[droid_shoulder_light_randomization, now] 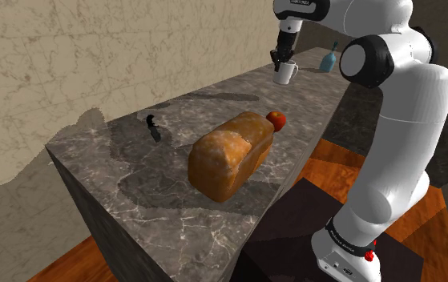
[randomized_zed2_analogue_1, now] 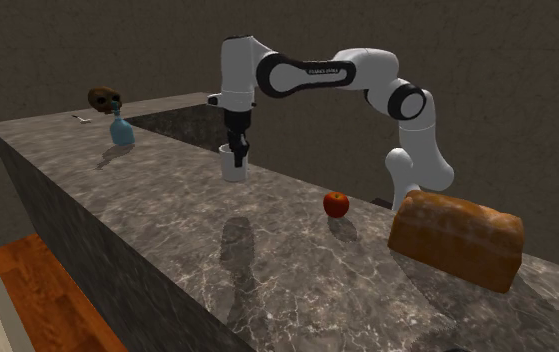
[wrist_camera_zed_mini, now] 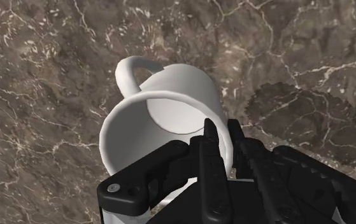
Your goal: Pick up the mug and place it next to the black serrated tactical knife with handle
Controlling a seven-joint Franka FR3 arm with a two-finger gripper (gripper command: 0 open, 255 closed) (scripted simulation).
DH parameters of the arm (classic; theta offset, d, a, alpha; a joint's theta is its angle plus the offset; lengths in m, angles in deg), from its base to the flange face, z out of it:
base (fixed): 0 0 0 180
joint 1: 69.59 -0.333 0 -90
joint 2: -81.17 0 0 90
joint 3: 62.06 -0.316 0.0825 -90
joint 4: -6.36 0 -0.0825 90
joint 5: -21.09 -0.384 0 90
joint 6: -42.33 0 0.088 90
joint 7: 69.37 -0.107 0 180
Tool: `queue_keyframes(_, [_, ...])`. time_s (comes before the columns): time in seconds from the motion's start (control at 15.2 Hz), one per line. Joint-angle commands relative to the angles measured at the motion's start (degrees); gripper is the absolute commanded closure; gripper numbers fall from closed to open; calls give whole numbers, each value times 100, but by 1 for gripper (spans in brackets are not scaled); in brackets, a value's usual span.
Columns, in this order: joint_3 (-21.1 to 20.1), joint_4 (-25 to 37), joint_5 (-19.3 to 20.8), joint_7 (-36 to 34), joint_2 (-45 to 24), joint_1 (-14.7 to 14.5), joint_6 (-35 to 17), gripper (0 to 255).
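Two fingers [wrist_camera_zed_mini: 208, 149] of the gripper [wrist_camera_zed_mini: 222, 130] pinch the mug [wrist_camera_zed_mini: 170, 105] rim, and the knife [droid_shoulder_light_randomization: 154, 128] lies well apart along the counter [droid_shoulder_light_randomization: 134, 188], toward the shoulder view's lower left.

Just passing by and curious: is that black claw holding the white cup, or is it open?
Gripper: closed on the wall of the white mug, one finger inside the rim and one outside.
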Motion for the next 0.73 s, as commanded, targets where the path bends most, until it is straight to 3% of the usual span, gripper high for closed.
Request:
queue_keyframes(0.0, [2,250,-18,10,-60,23,193,255])
queue_keyframes(0.66, [1,1922,-188,78,-621,245,1309,255])
